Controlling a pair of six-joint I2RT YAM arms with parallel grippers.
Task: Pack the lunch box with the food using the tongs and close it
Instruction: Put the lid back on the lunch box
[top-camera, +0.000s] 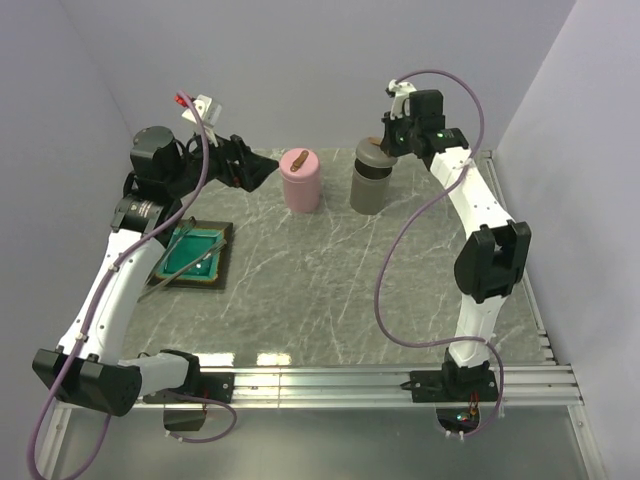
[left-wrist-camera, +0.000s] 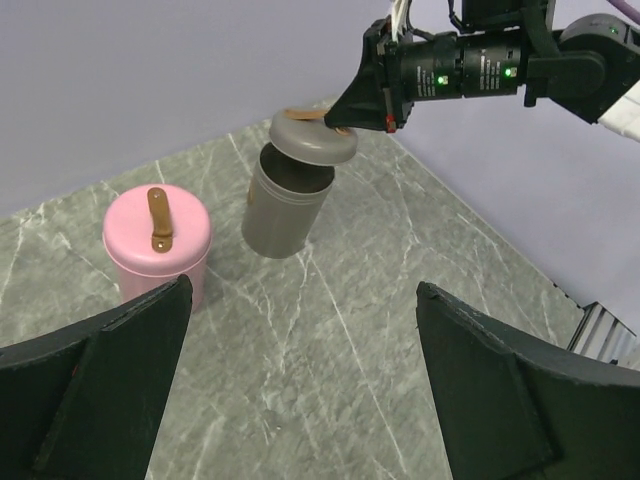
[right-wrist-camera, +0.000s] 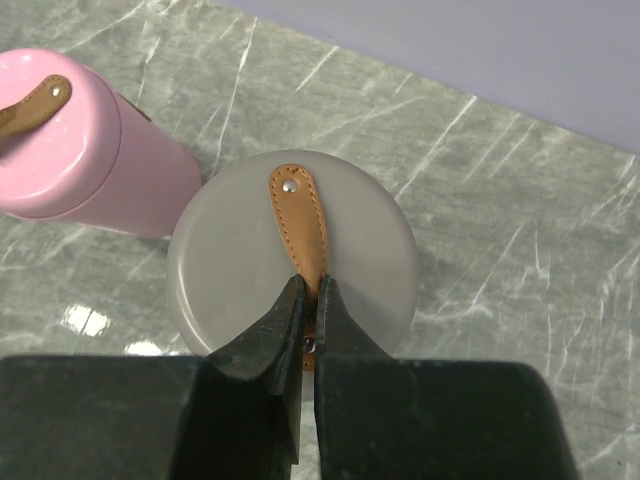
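Note:
The grey cylindrical lunch box (top-camera: 368, 188) (left-wrist-camera: 285, 210) stands at the back of the table. Its grey lid (left-wrist-camera: 312, 138) (right-wrist-camera: 230, 270) is tilted and lifted off the rim on one side. My right gripper (right-wrist-camera: 311, 290) (top-camera: 388, 135) (left-wrist-camera: 345, 120) is shut on the lid's tan leather strap (right-wrist-camera: 300, 215). My left gripper (left-wrist-camera: 303, 290) (top-camera: 255, 165) hangs open above the table at the back left, with nothing between its fingers. The slim grey tongs (top-camera: 175, 275) lie across the teal tray (top-camera: 190, 258) on the left. No food shows in any view.
A pink cylindrical container (top-camera: 300, 180) (left-wrist-camera: 157, 245) (right-wrist-camera: 75, 150) with its own strapped lid stands just left of the grey one. Walls close in the table at the back and both sides. An aluminium rail (top-camera: 350, 380) runs along the near edge.

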